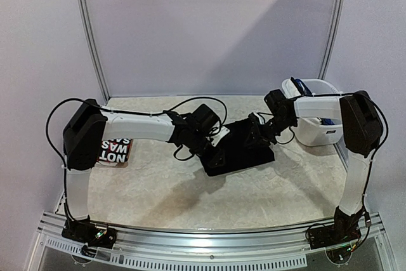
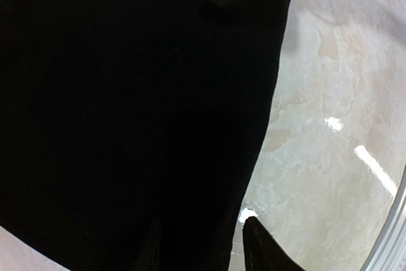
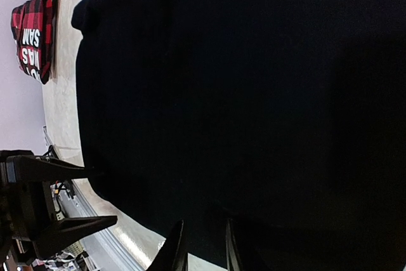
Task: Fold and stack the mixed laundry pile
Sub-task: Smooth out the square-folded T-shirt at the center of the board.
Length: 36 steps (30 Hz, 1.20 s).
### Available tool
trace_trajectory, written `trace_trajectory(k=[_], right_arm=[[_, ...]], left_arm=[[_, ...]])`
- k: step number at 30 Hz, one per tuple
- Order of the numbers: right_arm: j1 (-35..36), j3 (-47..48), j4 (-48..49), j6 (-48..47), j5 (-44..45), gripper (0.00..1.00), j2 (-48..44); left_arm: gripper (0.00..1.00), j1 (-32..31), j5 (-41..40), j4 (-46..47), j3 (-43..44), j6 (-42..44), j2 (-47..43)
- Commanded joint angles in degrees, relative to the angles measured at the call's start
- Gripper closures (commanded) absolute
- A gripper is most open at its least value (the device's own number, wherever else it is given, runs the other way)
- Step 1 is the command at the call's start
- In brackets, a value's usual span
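Note:
The plain black garment point(image 1: 240, 147) lies flat in the middle of the table. It fills the left wrist view point(image 2: 127, 106) and the right wrist view point(image 3: 241, 93). My left gripper point(image 1: 212, 152) is open at its left edge, with the edge lying between the spread fingers point(image 2: 260, 249). My right gripper point(image 1: 257, 132) is at the garment's far right side, its fingers point(image 3: 174, 249) close together with the black cloth not yet pinched between them. The red-black plaid garment with white lettering point(image 1: 115, 152) lies folded at the left and shows in the right wrist view point(image 3: 32, 36). The blue plaid shirt is mostly hidden.
A white plastic basket point(image 1: 317, 122) stands at the right edge, with something blue showing inside. Grey walls close off the back and sides. A metal rail point(image 1: 209, 245) runs along the near edge by the arm bases.

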Motion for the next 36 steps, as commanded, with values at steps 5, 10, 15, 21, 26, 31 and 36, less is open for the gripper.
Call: trace_trajectory(k=[5, 10, 15, 21, 26, 31, 36], right_arm=[[0.7, -4.1, 2.2, -0.1, -1.2, 0.8, 2.2], [0.7, -5.4, 3.0, 0.3, -1.4, 0.81, 3.1], [0.7, -5.0, 1.9, 0.2, 1.1, 0.82, 3.9], [0.7, -7.7, -0.3, 1.4, 4.6, 0.84, 4.9], [0.9, -12.9, -0.3, 3.1, 5.8, 0.84, 1.7], [1.9, -19.1, -0.6, 5.5, 6.4, 0.84, -4.1], [2.4, -26.2, -2.6, 8.6, 8.0, 0.83, -11.8]], left_arm=[[0.59, -0.5, 0.2, 0.3, -0.1, -1.9, 2.8], [0.6, -0.7, 0.1, -0.9, 0.5, -2.4, 5.1], [0.61, -1.1, -1.3, -1.1, -0.6, -2.6, 5.4], [0.64, -1.3, -3.4, -1.7, -4.3, -2.2, 4.3], [0.66, -2.6, -3.8, -1.3, -8.6, -1.9, 1.5], [0.67, -4.9, -5.0, -0.9, -15.0, -2.8, -3.6], [0.68, -7.0, -7.2, -1.3, -22.5, -3.7, -11.5]])
